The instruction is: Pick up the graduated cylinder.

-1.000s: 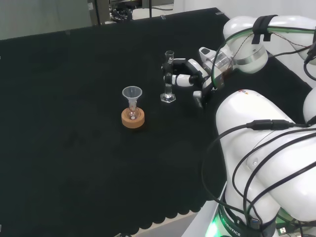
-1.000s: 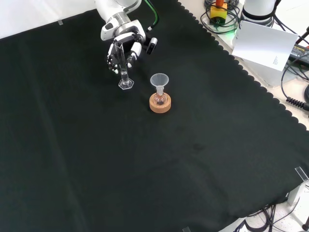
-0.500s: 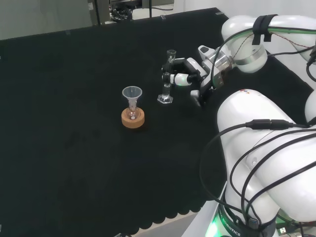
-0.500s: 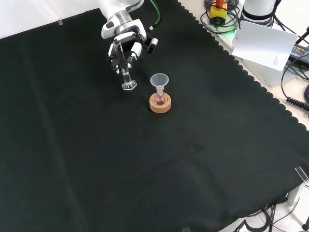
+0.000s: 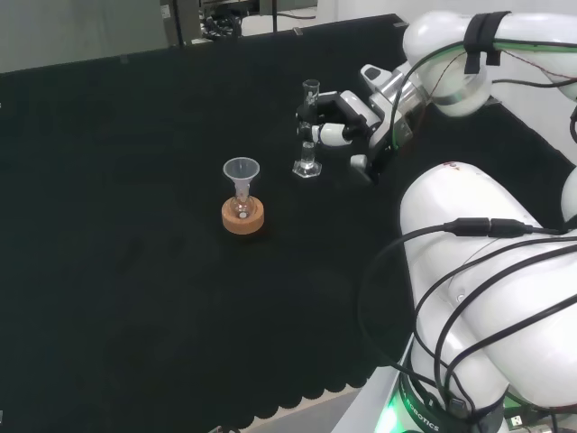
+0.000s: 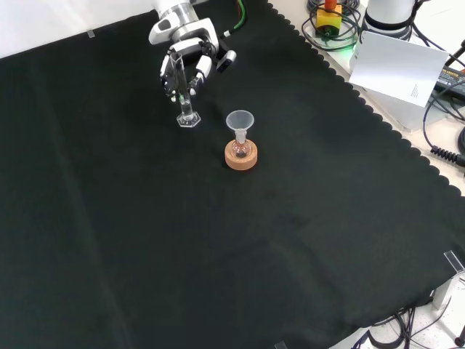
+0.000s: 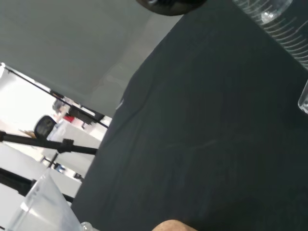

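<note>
- Since a second ago my hand [image 5: 347, 126] has shifted with the graduated cylinder [image 5: 309, 131], which now stands near upright after leaning half a second back.
- Going left to right in the head view: the cork ring [image 5: 243, 216] sits on the surface [image 5: 117, 271], carrying a small flask with a clear funnel [image 5: 241, 171] in its neck; the cylinder is up and to the right of that ring, and my hand is just right of the cylinder.
- My fingers are curled round the cylinder's stem, pinching it above its hexagonal foot [image 6: 188, 121].
- I judge the grasp step done and the lift just starting; whether the foot has left the cloth I cannot tell.
- Next I should rise straight up, keeping the tube vertical so it does not slip or swing toward the funnel.
- Count: one cylinder, one funnel, one flask, one cork ring, one hand.
</note>
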